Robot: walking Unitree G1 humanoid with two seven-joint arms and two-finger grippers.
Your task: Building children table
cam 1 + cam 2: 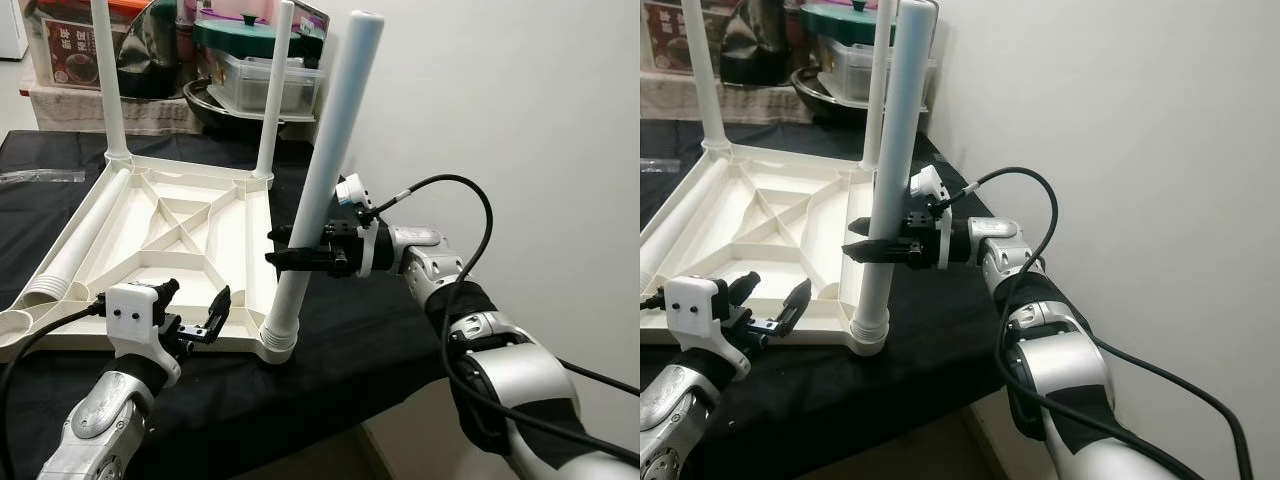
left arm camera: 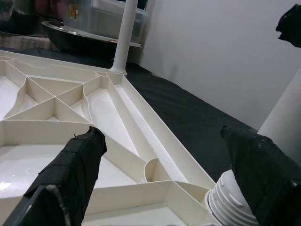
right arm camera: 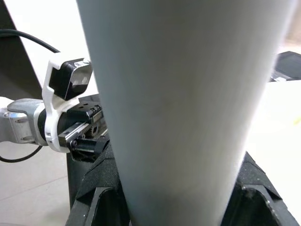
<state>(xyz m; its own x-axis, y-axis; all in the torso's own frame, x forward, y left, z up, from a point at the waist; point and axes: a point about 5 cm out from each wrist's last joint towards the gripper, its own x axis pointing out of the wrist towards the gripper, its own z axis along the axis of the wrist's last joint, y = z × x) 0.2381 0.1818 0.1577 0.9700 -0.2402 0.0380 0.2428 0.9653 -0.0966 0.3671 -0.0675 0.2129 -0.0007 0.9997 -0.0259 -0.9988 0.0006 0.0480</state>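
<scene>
On the black-draped tabletop (image 1: 350, 350) the left hand (image 1: 193, 312) hovers spread wide and empty over the near edge of the upturned white children table (image 1: 150, 240), while the right hand (image 1: 295, 257) clamps the tilted near-corner leg (image 1: 325, 180) standing in its socket.

Open black cloth (image 1: 350, 330) lies right of the upturned tabletop (image 1: 150, 240) — passable. Two upright legs (image 1: 270, 95) and stacked kitchenware (image 1: 250, 60) block the far edge; a wall (image 1: 520, 110) closes the right.

Black-clothed table (image 1: 360, 370) bears upturned white tabletop (image 1: 160, 250).
</scene>
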